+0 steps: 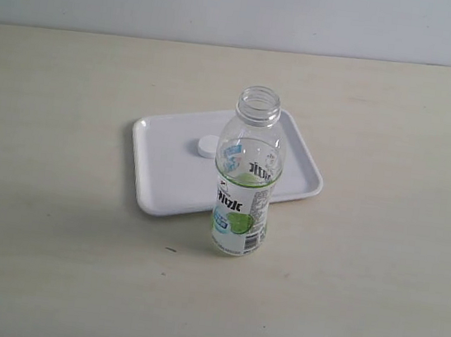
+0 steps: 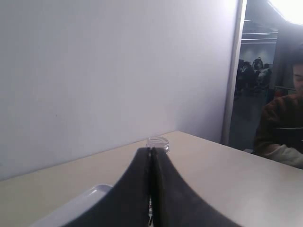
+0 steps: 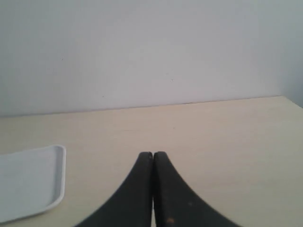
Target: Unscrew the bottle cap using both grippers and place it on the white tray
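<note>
**Cap is on the tray — both hands shut and empty**

The left hand (image 2: 150,152) has its two black fingers pressed tight together. There is no gap between them, and it holds nothing. It points toward the bottle (image 1: 244,188): in its own view the bottle's open neck peeks up just past the fingertips, and an edge of the white tray (image 1: 164,190) shows low down beside them.

The tray lies flat on the tabletop (image 1: 47,261). The small round bottle cap (image 1: 207,145) lies on the tray near its middle. It is beside the bottle but not touching it.

The bottle stands straight up on the tabletop, its long side going up and down. Its bottom is just in front of the tray's near edge, and its top is open with no cap on it.

The right hand (image 3: 152,156) is pressed shut too, and it is empty. Its view shows bare tabletop ahead and only a corner of the tray off to one side — no bottle at all. So the left hand looks like the one aimed at the bottle. Which hand is closer I cannot tell, for neither shows in the outside view.

I think the job is done, as the cap is off and on the tray.
</note>
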Tool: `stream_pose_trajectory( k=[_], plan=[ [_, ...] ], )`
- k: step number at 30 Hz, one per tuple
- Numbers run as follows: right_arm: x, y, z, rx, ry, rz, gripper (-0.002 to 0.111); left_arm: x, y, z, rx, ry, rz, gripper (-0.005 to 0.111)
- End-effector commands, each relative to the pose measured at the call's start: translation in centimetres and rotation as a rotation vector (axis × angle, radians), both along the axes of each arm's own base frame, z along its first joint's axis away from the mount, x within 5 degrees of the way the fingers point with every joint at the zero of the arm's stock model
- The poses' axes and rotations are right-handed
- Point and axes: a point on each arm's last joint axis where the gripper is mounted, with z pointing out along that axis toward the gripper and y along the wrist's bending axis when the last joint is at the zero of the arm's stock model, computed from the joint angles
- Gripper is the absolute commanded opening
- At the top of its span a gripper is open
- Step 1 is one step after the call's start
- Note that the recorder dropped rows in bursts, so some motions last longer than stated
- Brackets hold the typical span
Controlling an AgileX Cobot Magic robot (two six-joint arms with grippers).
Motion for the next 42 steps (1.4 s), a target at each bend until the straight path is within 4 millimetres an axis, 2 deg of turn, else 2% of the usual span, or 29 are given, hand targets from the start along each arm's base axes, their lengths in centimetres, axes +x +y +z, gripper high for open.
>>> stream_pose_trajectory(
  k=[1, 9, 42],
  plan=[
    [0.0, 0.53, -0.44, -0.079, 0.043, 0.065, 0.0, 0.0, 0.03, -0.05, -0.006, 0.002, 0.004, 0.0],
    [0.03, 0.71, -0.35, -0.023, 0.025, 0.08, 0.0, 0.0, 0.03, -0.05, -0.006, 0.002, 0.004, 0.0],
    [0.03, 0.71, -0.35, -0.023, 0.025, 0.08, 0.0, 0.1, 0.12, -0.07, 0.039, -0.041, 0.032, 0.0]
  ],
)
